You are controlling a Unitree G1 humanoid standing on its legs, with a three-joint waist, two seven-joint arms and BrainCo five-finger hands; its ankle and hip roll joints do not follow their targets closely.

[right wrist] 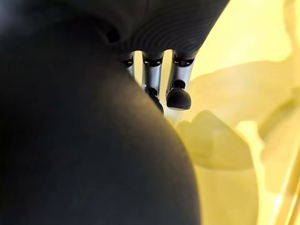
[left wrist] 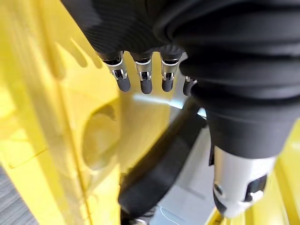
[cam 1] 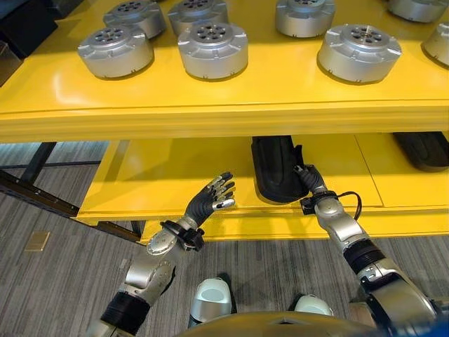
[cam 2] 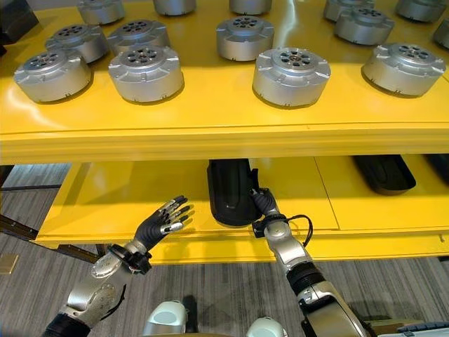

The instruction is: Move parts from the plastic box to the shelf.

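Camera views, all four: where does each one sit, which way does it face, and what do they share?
Left eye view: on the head, looking down at the yellow shelf with silver round parts; both arms enter from below.
Right eye view: same scene, slightly offset; right hand against the black part, left hand open.
Left wrist view: along the left hand's fingers toward the lower shelf.
Right wrist view: along the right hand's fingers, with that black part close up.

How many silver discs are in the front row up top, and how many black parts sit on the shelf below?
Silver discs, front row: 4
Black parts on the lower shelf: 2 (dark edge beyond, unclear)
Total: 6
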